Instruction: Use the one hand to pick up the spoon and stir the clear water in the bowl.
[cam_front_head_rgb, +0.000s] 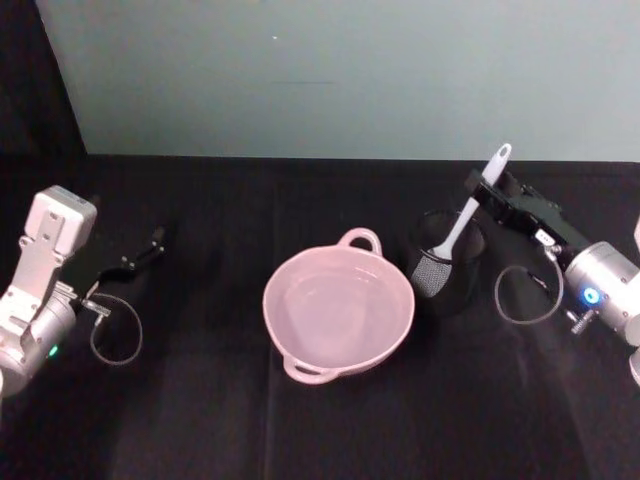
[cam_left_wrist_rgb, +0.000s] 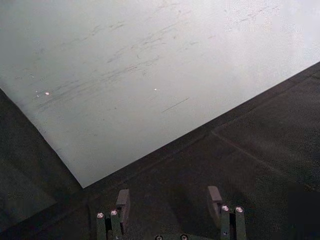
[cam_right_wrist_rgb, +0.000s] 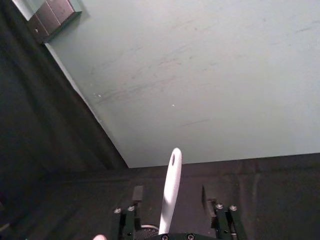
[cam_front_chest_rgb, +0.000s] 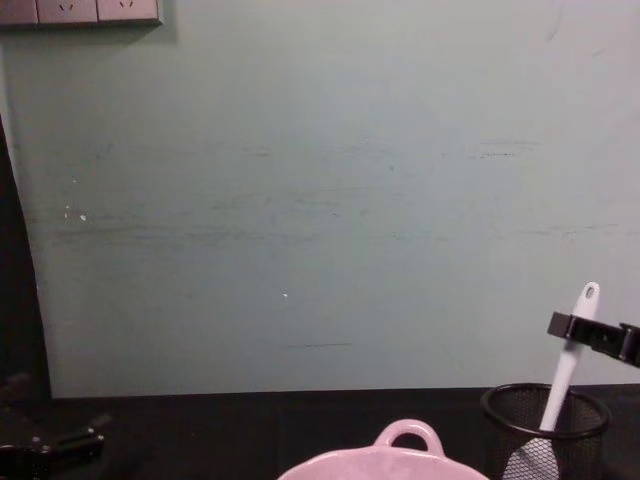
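The white spoon (cam_front_head_rgb: 470, 212) stands tilted in a black wire-mesh cup (cam_front_head_rgb: 447, 270), its handle end with the hole pointing up. My right gripper (cam_front_head_rgb: 482, 190) is at the upper handle. In the right wrist view its two fingers stand apart on either side of the spoon (cam_right_wrist_rgb: 171, 190), so the right gripper (cam_right_wrist_rgb: 171, 194) is open, with a gap on both sides. The chest view shows the spoon (cam_front_chest_rgb: 568, 370) rising past a black fingertip (cam_front_chest_rgb: 562, 325). The pale pink bowl (cam_front_head_rgb: 288, 268) with water sits in the middle of the table, left of the cup. My left gripper (cam_front_head_rgb: 155, 243) rests open at the far left.
A black cloth covers the table, and a pale green wall runs along its back edge. The mesh cup (cam_front_chest_rgb: 545, 420) stands close to the bowl (cam_front_chest_rgb: 400, 462), almost touching its right side. A cable loop hangs at each wrist.
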